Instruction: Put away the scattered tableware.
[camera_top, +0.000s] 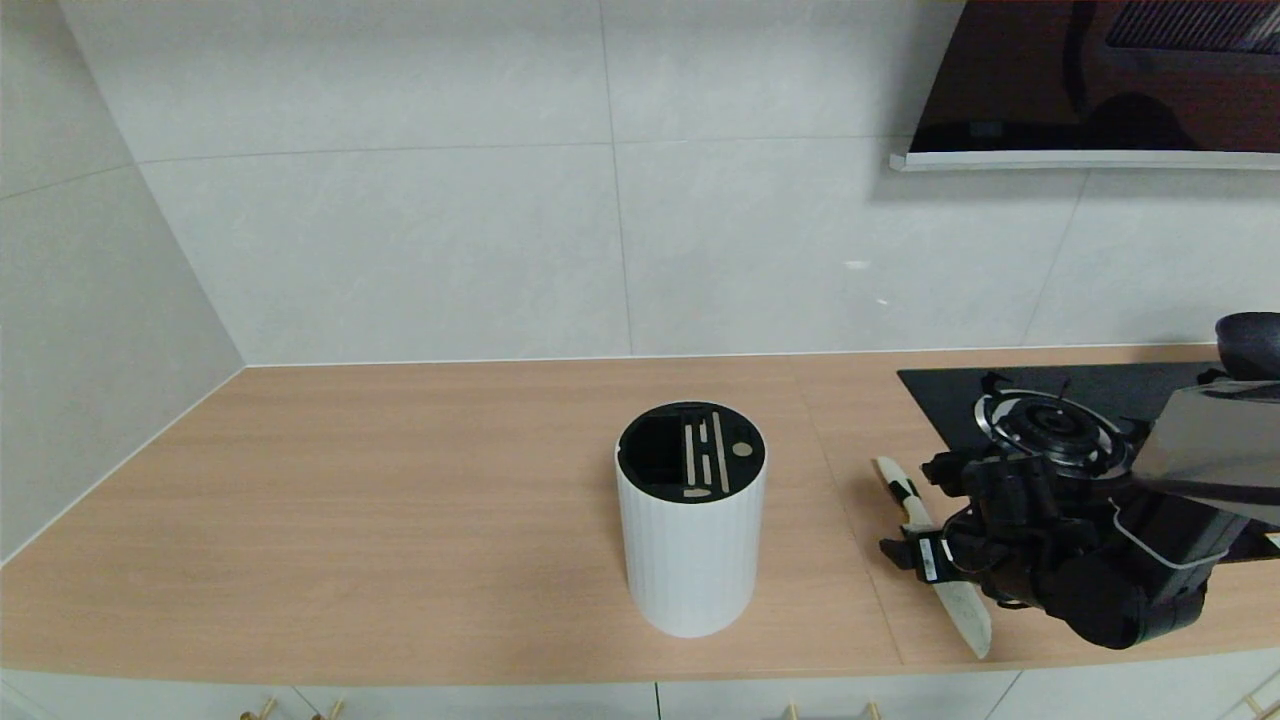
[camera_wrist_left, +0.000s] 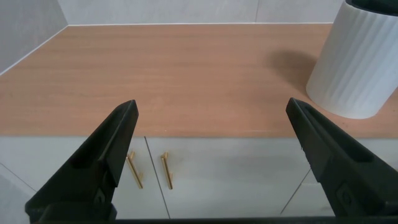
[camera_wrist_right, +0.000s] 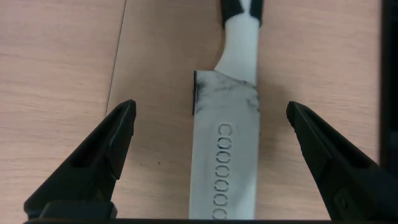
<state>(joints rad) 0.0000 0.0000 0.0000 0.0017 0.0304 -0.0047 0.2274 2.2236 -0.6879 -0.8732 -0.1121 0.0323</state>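
**A:** Where's the knife?

**B:** In the lower right of the head view. It lies flat on the counter, its blade pointing toward the front edge and its handle toward the wall.

**A:** How do you think it will handle?

**B:** Light and stiff, I'd say. The blade is thin and white and could be ceramic, so it may chip if knocked. It lies flush with the wood, leaving little to get under. The handle is thicker, so that's where I'd grip it, from the sides.

**A:** And the tool?

**B:** The right gripper hangs over the knife, about where handle meets blade. Its jaws are spread wide on either side, touching nothing. The left gripper is also spread and empty, near the counter's front edge over the cabinet doors.

**A:** Where should the knife go?

**B:** Probably the white ribbed holder, standing mid-frame well to the left of the knife. Its black top has narrow slots, so the blade would have to go in tip down and straight.

**A:** Is anything in the way?

**B:** The counter between them is bare. The black cooktop and its burner sit just beyond the handle, upper right, so lifting toward that side risks a knock.
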